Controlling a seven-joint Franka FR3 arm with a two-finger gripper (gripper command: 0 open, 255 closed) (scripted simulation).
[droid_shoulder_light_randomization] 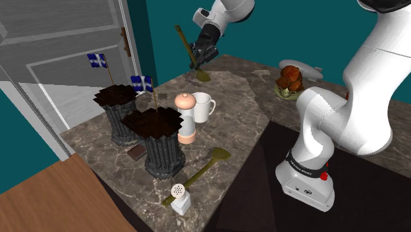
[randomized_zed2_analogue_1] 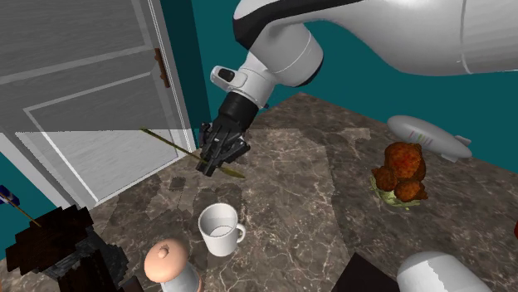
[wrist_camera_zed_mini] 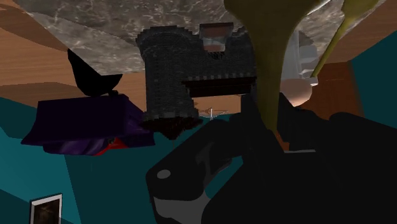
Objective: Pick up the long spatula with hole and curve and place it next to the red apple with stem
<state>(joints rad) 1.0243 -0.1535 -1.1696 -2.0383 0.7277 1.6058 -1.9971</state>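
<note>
- We judge the pick as done and the carry as the step in hand: the olive spatula (droid_shoulder_light_randomization: 182, 41) is clasped by the black gripper (droid_shoulder_light_randomization: 199, 64) at the far end of the marble counter (droid_shoulder_light_randomization: 230, 112), beyond the white mug (droid_shoulder_light_randomization: 202, 107).
- The spatula stands steeply, its handle rising up and to the left in the shoulder view and its blade hanging low over the stone. We cannot tell whether the blade is clear of the surface.
- A second olive spatula (droid_shoulder_light_randomization: 204, 168) lies flat at the near end of the counter, untouched.
- The hand is closed narrow around the spatula's shaft. In the wrist view the olive shaft (wrist_camera_zed_mini: 267, 70) runs up from between the two dark fingers.
- Next we would lift a little more, then swing the tool over to the red apple, whose place we cannot make out from here.
- The move calls for keeping the long handle clear of the mug and the dark towers (droid_shoulder_light_randomization: 161, 142), lowering the spatula flat beside the apple, and only then parting the fingers.
</note>
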